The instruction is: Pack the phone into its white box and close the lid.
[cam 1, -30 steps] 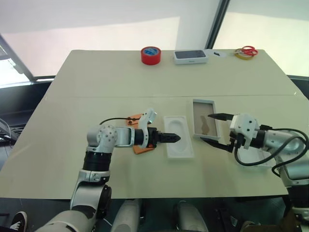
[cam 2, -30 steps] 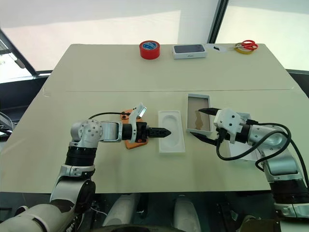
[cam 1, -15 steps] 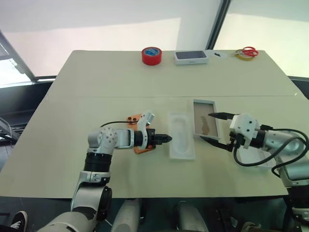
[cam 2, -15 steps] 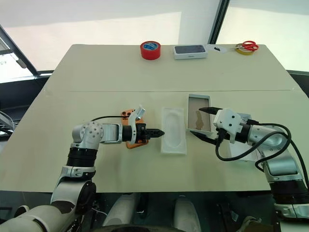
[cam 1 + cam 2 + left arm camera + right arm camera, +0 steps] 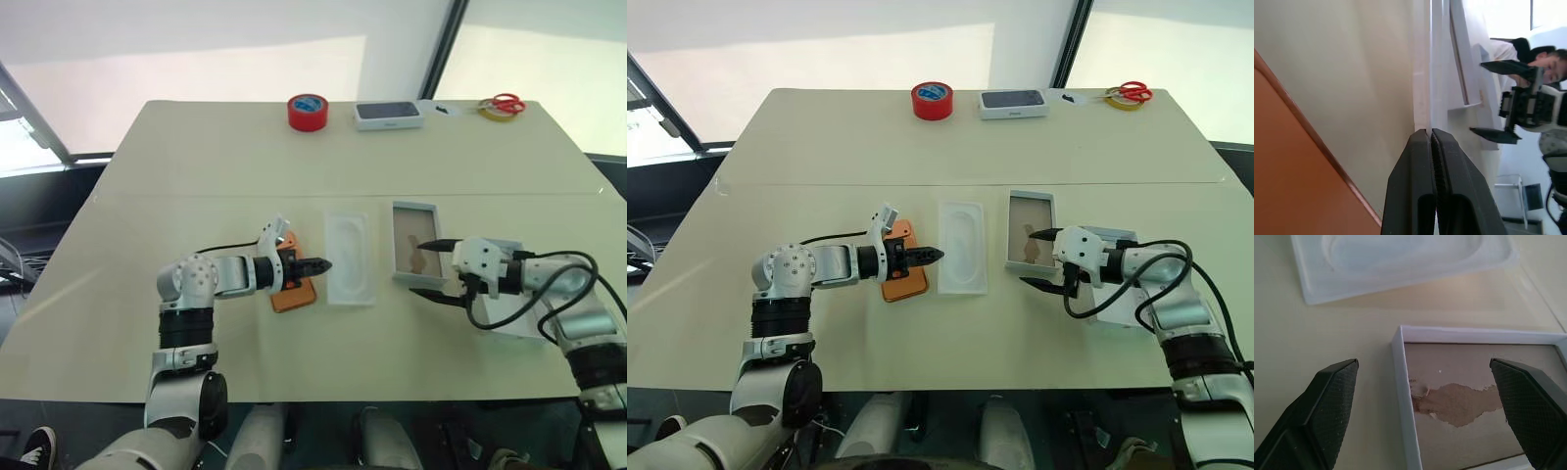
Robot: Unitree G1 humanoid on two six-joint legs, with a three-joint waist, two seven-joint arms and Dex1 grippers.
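The orange phone lies flat on the table, partly under my left gripper. That gripper is shut, its tips pinched on the left rim of a white tray with an oval recess; the left wrist view shows the closed fingers meeting that rim. The white box, brown and torn inside, sits open just right of the tray. My right gripper is open, with the box's near end between its fingers. The lid lies under my right forearm.
Along the far table edge sit a red tape roll, a white box with dark top, and red scissors beside a yellow ring. A person is beyond my right arm in the left wrist view.
My left gripper drew back to the left, and the white tray slid left with it, away from the box. My right gripper eased lower toward the box's near end.
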